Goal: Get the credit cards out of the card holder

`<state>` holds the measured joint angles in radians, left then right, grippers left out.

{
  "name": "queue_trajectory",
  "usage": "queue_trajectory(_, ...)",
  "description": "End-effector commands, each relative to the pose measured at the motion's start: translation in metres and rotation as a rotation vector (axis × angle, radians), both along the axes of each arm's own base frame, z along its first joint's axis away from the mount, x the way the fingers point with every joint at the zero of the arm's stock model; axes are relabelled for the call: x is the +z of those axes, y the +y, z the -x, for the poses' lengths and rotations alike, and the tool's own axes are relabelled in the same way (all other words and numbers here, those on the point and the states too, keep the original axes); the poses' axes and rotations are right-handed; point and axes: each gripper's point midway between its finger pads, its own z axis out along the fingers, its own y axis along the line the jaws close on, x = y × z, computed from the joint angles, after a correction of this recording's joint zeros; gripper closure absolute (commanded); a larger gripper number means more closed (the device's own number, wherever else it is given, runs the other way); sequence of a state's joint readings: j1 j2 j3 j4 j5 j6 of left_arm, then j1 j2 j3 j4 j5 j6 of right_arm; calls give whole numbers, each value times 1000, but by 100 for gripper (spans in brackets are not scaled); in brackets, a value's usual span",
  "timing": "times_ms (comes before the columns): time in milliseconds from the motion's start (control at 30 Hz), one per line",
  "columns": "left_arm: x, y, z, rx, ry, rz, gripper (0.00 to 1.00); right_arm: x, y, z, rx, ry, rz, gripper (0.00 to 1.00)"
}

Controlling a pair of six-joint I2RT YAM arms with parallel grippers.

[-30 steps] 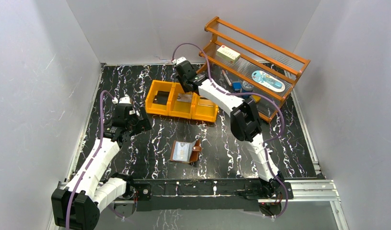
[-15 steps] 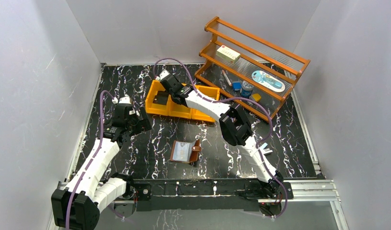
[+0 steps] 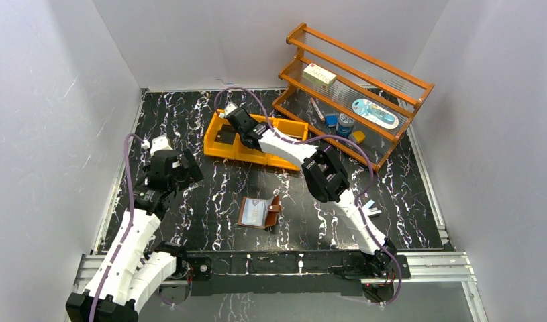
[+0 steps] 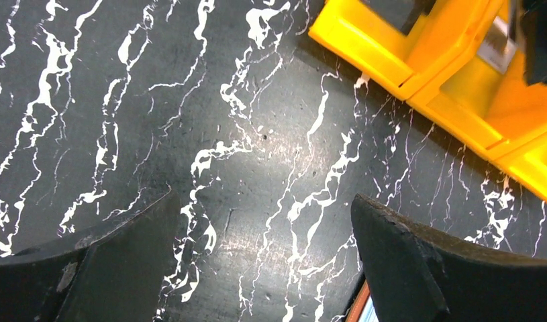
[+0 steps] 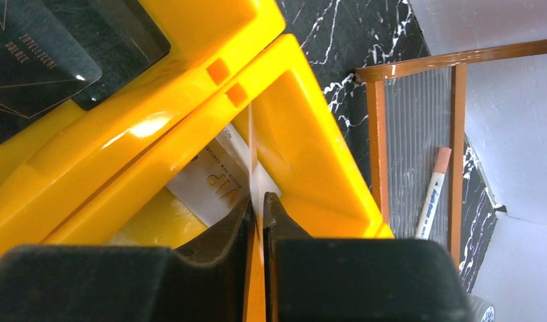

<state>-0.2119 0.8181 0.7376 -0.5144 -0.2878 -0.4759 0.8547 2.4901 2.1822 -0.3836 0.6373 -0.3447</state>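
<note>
Now swung frame-left over the orange bin (image 5: 190,100), the right gripper (image 5: 259,201) pinches a credit card (image 5: 252,154) edge-on, likely about to drop it; the left gripper (image 4: 262,201) gapes wide.

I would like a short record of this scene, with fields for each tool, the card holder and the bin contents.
left tool: open, above bare table
right tool: over the orange bin, nearly closed, thin card edge-on between its fingers
card holder: lies open on the table, untouched
bin contents: dark card in one compartment, pale printed card in the next
</note>
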Motion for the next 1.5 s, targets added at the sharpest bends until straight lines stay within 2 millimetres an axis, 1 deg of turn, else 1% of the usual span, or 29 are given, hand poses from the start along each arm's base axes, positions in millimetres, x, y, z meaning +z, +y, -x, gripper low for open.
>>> queue_trajectory(0, 16, 12, 2, 59, -52, -22, 2, 0, 3, -8, 1, -39, 3, 79)
queue_trajectory(67, 15, 11, 1, 57, -49, -21, 2, -4, 3, -5, 6, -27, 5, 77)
queue_trajectory(133, 14, 10, 1, 52, -43, -19, 2, -6, 3, -4, 1, -16, -3, 69)
queue_trajectory(233, 14, 10, 1, 49, -44, -17, 2, -7, 2, -1, -4, -6, -14, 63)
queue_trajectory(367, 13, 8, 0, 39, -41, -14, 2, -6, 3, 1, -9, 9, -37, 57)
queue_trajectory(500, 11, 7, 0, 35, -37, -12, 2, 2, 9, 8, -5, 40, -102, 53)
queue_trajectory(733, 9, 5, 0, 26, -27, -8, 2, 26, 22, 22, 15, 101, -241, 44)
queue_trajectory(900, 8, 5, -1, 24, -23, -8, 2, 36, 27, 34, 7, 162, -336, 43)
queue_trajectory(1033, 8, 5, -1, 24, -21, -9, 2, 30, 31, 51, -1, 248, -403, 43)
queue_trajectory(1133, 8, 5, -1, 24, -19, -9, 2, 17, 25, 58, -30, 280, -399, 43)
queue_trajectory(1267, 7, 4, -1, 23, -15, -10, 2, 3, 11, 62, -93, 299, -368, 44)
queue_trajectory(1367, 6, 5, -2, 25, -13, -11, 2, 0, 4, 67, -102, 315, -368, 45)
queue_trajectory(1467, 5, 5, -2, 25, -10, -13, 2, 2, 0, 74, -96, 327, -374, 45)
